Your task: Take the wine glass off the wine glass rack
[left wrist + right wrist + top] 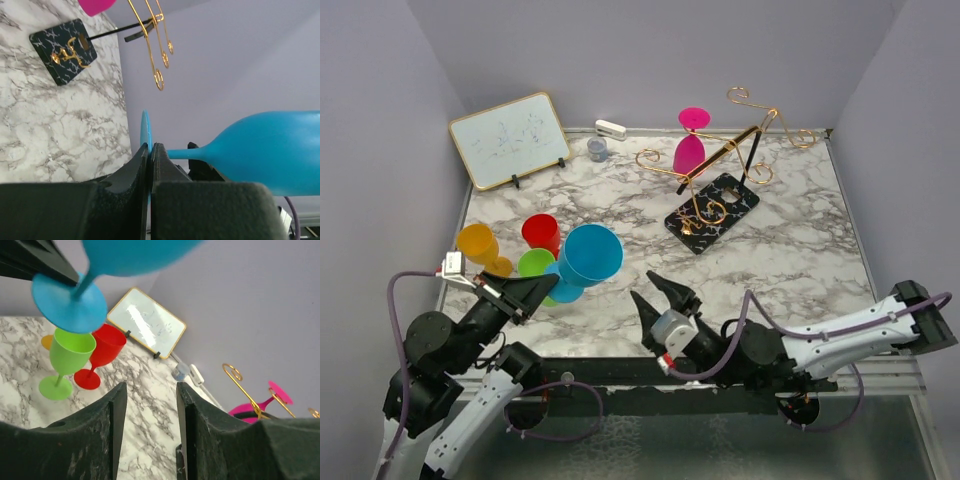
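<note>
- One glass is off the stand and in your grip. The blue wine glass [588, 255] is up in the air over the near-left part of the table [620, 200], tilted, well apart from the wine glass rack [720, 205].
- Your left gripper [532, 292] is clamped tight on the rim of its foot disc, with stem and bowl sticking out to the side. That's a thin edge pinch, so I'd guess the glass can swing if you jerk it.
- Your right gripper [658, 292] has its fingers partly open with nothing between them. It sits high, just right of the blue glass.
- My read is that you're at the set-it-down bit. The next move calls for levelling the foot and lowering it onto bare marble before you let go.
- Tight spot: the green glass [533, 263], red glass [541, 232] and orange glass [477, 243] are bunched right under and behind the blue one. The table's left edge is just past them.
- Plenty of open room mid-table, between that cluster and the rack's black base, so aim there.
- Heads up, a pink wine glass [689, 155] hangs on the rack near the back wall, with gold scroll arms around it. Probably your next grab.
</note>
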`<state>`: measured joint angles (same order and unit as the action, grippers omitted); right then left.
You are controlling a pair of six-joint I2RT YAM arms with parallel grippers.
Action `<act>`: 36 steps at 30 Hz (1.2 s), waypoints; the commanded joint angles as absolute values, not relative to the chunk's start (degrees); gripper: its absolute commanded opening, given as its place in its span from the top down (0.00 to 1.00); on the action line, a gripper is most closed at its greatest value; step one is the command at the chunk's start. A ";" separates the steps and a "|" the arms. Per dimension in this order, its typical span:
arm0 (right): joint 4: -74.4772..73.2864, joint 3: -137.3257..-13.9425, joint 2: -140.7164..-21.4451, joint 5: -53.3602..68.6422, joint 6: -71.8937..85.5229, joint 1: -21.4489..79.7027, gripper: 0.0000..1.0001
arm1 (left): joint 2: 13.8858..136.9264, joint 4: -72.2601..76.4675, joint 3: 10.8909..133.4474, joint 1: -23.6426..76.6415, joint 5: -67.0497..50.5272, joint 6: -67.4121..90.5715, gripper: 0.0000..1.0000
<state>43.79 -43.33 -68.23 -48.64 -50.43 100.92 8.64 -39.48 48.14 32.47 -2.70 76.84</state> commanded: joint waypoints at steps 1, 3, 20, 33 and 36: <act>16.86 -47.56 -60.91 -53.01 -29.60 98.64 0.55 | 6.13 -45.06 50.95 31.96 4.66 73.72 1.00; 9.03 -51.38 -60.46 -51.23 -24.95 93.96 0.57 | 5.69 -46.83 51.80 31.77 5.73 72.42 1.00; -34.30 -104.70 -81.66 10.01 12.45 52.24 0.97 | 7.18 -54.73 57.66 31.29 9.82 66.95 1.00; -38.29 -104.28 -81.26 39.01 14.96 51.59 0.46 | 9.24 -53.25 56.10 31.28 8.36 65.09 1.00; -37.69 -102.34 -81.22 40.73 14.77 51.59 0.47 | 10.30 -52.66 56.07 31.21 8.01 64.80 1.00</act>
<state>-35.57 -104.62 -81.21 34.26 14.39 51.64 8.45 -55.35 56.27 31.55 8.56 66.04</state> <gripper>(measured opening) 0.536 0.020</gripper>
